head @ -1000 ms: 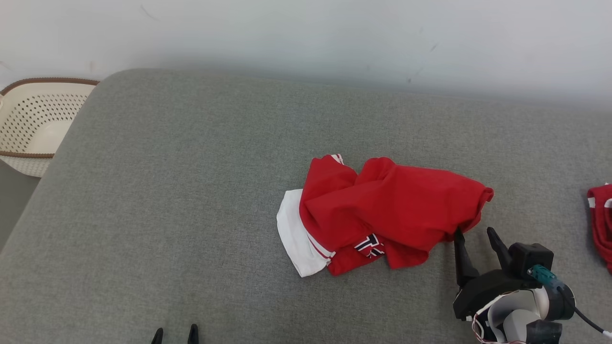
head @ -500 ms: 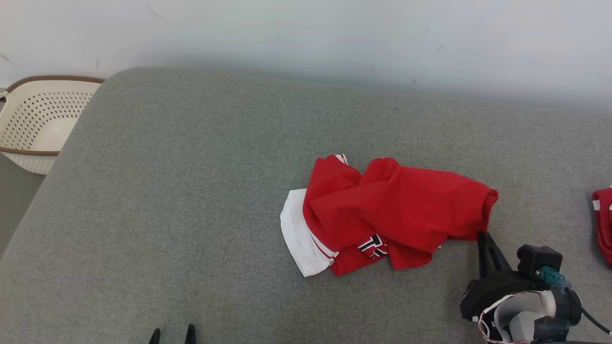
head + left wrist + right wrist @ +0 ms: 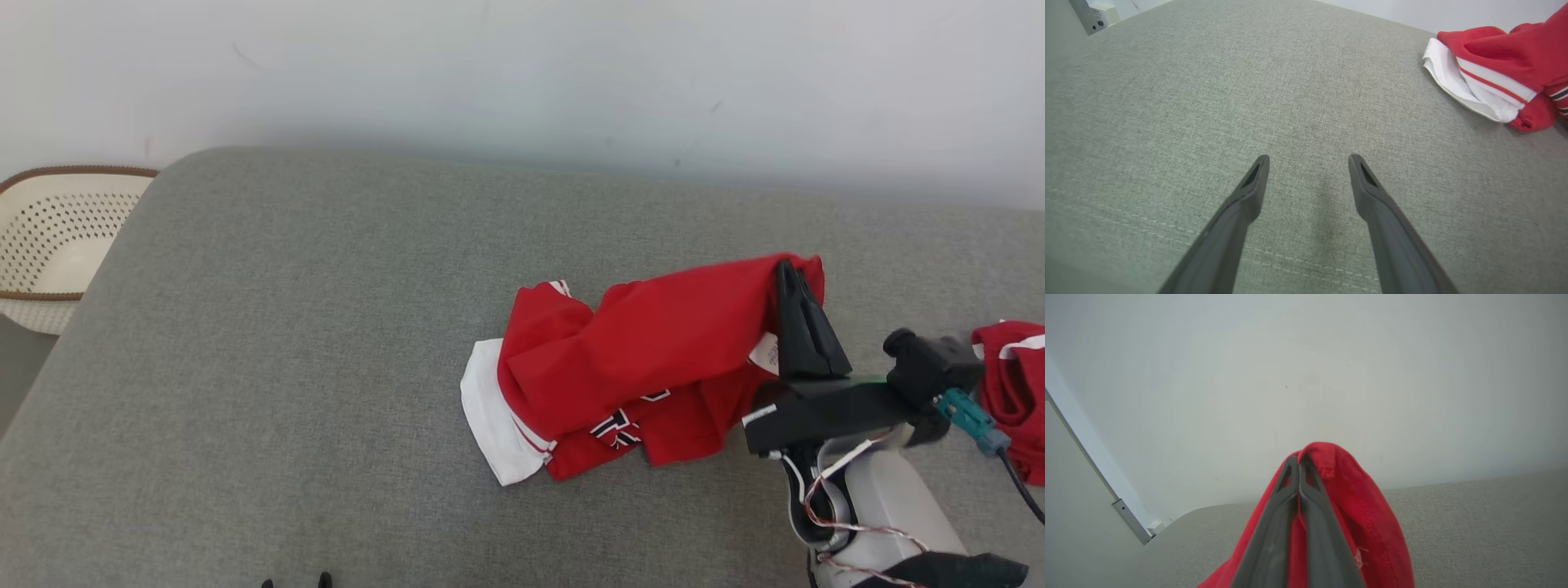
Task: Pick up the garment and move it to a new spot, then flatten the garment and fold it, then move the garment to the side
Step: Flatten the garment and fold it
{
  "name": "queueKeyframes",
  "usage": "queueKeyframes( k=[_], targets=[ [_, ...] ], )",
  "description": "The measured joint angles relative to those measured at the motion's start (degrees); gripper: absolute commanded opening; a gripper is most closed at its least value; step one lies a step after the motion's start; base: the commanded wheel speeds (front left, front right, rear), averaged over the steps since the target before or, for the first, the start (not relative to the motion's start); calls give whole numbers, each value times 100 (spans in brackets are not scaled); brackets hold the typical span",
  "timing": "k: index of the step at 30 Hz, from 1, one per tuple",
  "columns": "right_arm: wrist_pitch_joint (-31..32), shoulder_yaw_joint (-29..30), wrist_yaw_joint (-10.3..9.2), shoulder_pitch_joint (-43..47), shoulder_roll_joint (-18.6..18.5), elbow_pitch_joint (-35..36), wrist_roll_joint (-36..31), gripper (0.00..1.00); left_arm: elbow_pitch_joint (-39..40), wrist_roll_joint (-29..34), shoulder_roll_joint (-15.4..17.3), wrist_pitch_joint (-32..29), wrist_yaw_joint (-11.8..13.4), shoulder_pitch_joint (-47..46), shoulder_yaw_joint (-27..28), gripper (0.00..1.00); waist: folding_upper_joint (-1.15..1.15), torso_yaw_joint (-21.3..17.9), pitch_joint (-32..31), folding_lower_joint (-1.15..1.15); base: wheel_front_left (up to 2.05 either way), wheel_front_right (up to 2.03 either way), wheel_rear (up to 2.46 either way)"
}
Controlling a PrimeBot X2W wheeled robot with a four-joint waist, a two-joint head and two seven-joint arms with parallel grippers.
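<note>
My right pincer is clamping the red garment by its 2 o'clock edge, holding that edge above the grey cushion. My left pincer is hovering open.

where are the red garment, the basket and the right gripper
red garment point(image 3: 653, 343), head view, middle of the raised red fold
basket point(image 3: 57, 224), head view, perforated inner wall
right gripper point(image 3: 786, 269), head view, tips of its shut jaws on the garment's edge
</note>
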State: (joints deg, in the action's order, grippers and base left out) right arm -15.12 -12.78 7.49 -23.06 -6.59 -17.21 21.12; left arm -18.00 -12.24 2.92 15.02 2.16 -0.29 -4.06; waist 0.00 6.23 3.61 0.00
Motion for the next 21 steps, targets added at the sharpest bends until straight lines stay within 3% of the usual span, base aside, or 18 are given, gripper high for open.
queueKeyframes(
  k=[5,10,21],
  targets=[
    [0,-404,0,-394,-100,489,347,0,-47,-30,-2,0,-2,2,-54,100,0,-61,-99,0,0,0,0],
    [0,-142,-1,-798,-142,476,610,0,-62,-34,-3,0,-3,34,-85,100,0,-46,-191,0,0,0,0],
    [0,1093,0,-827,-557,-962,80,0,-46,-118,-2,0,44,119,-124,100,0,47,-179,0,0,0,0]
  ],
)
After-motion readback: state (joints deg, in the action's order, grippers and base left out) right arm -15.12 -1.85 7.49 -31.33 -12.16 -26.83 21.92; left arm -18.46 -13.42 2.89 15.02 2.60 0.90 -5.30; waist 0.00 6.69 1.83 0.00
